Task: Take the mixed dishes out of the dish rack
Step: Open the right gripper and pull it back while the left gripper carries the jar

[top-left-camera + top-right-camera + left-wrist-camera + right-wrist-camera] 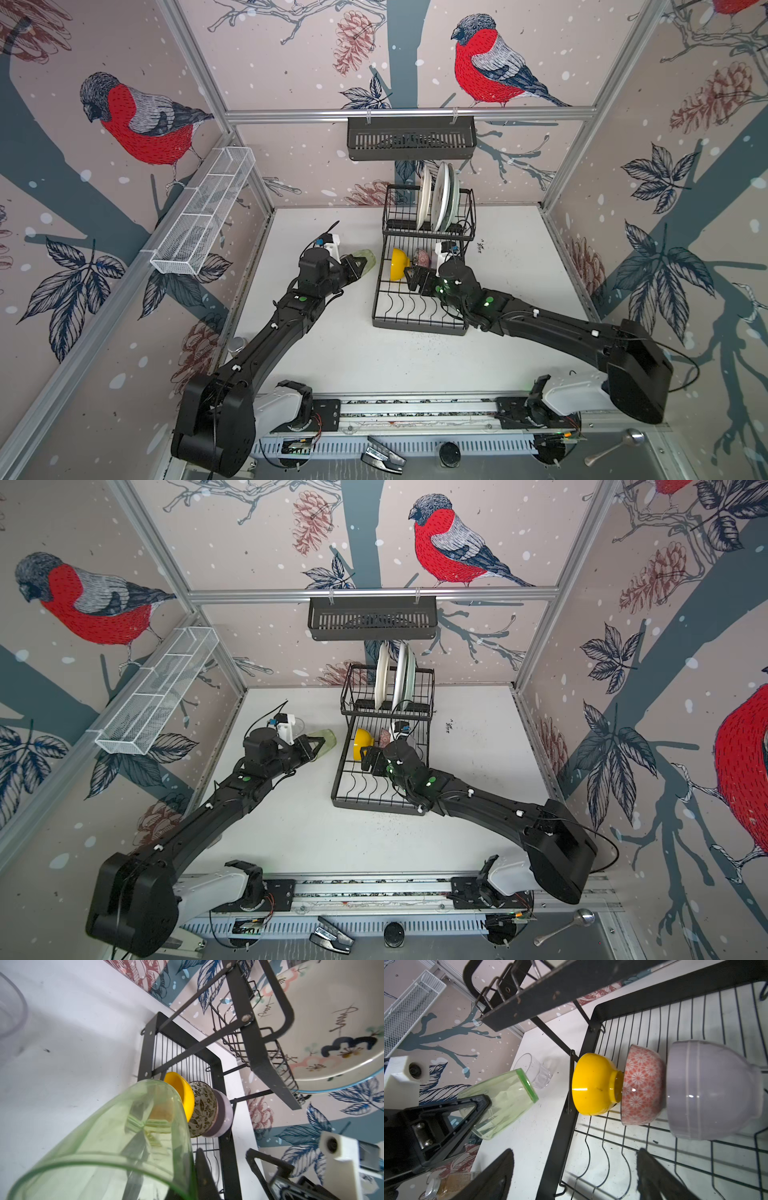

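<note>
The left claw (361, 264) holds a green glass (371, 258) beside the rack (415, 327). The right claw (412, 277), wide, faces the bowls (596, 1084). The right wrist view reveals a clear glass (537, 1074).

Raised basket (401, 226) close behind bowls (400, 264); tray (417, 328) front open

No legible text, brands or numbers anywhere. Closest: dark cursive-like squiggles (344, 1020) painted on the cream-white plate (332, 1047) in the left wrist view, unreadable as words. Small dark scribble (481, 246) on the table (519, 291) just beside the dish rack (417, 328), also unreadable.
</note>
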Available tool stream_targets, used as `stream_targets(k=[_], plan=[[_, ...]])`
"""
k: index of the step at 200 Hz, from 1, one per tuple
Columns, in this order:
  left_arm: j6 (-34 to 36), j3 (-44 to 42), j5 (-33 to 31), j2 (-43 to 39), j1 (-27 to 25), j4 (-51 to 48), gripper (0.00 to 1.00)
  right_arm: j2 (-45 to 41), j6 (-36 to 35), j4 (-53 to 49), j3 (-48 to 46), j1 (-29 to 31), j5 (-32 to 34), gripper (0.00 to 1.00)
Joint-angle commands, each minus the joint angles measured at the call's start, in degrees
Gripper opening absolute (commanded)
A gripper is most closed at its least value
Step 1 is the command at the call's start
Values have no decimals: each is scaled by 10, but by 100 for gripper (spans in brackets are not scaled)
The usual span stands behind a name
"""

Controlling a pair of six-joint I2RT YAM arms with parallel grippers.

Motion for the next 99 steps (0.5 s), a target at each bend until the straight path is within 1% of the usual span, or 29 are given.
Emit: stream_targets(k=[1,27,69,99], plan=[[62,30,-76,15,1,-63,0,-20,-26,-12,-14,1,41,92],[87,71,-110,55,2,-97,0,-50,-34,-18,-40,1,59,92],[117,151,-133,136,2,-155,0,-101,-53,-29,-78,1,97,93],[130,196,-144,172,2,-184,0,-124,-58,-30,-102,-1,118,94]])
